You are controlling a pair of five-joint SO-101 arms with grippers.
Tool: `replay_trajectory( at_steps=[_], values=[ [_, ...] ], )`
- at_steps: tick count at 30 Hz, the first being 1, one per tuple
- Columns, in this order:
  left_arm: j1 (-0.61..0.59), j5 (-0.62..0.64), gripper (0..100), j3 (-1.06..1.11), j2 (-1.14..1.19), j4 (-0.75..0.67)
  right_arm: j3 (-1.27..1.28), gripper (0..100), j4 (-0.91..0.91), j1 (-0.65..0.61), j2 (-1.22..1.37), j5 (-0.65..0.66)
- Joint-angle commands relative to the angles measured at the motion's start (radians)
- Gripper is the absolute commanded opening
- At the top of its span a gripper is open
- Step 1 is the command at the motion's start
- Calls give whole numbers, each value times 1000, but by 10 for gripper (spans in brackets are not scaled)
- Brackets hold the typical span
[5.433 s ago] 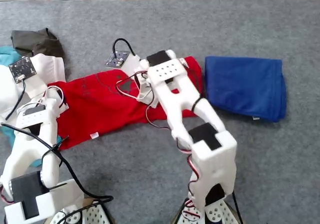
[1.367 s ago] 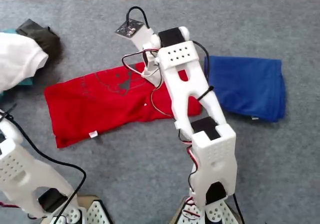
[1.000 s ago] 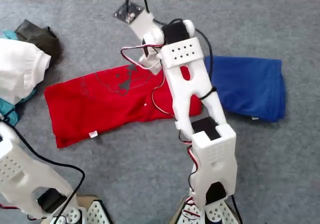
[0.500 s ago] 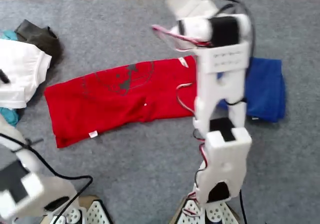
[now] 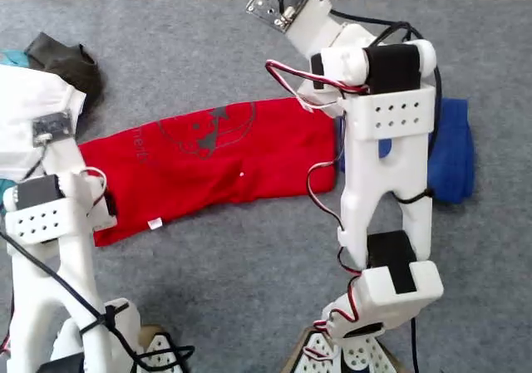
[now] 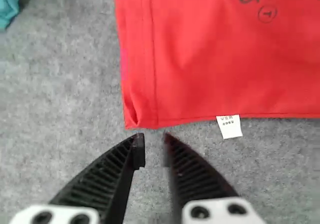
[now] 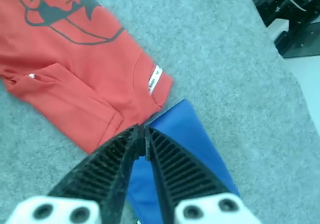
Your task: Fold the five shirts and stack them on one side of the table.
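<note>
Item 1: red shirt, laid flat across mid bench, long axis running side to side, dark graphic print facing up, small white tag at the near hem; sleeves folded in, not yet a compact fold. Item 2: blue shirt, folded, on the right side of the bench, partly hidden by the right arm in the high view; right wrist view shows its corner meeting the collar end of the red shirt, neck label just beside that join. Items 3–5, heaped at far left, unfolded: white shirt, dark olive shirt behind it, teal shirt showing at the edge. Left end effector: released, fingers a narrow gap apart, nothing between them, tips over bare grey bench just beside the corner of the red shirt, near the tag; teal cloth off to one corner. Right end effector: clenched, tips together, empty, held above the red/blue join; arm raised over the right half of the bench. Bench surface: grey, carpet-like.
</note>
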Motion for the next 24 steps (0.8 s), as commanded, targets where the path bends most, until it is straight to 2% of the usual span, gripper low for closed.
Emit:
replay_trajectory(
  at_steps=[1,10,17,20,24],
  values=[
    [8,-41,32,-1,37,-25,30,15,-44,-2,-47,11],
    [7,-95,29,2,110,-60,35,15,-49,-3,-47,12],
    [48,-97,29,-225,63,8,36,15,-49,-12,-47,12],
    [85,-95,29,-193,173,-74,47,15,-48,-35,-45,12],
    [58,-95,29,-131,371,-209,88,15,-51,-71,-45,46]
  ],
)
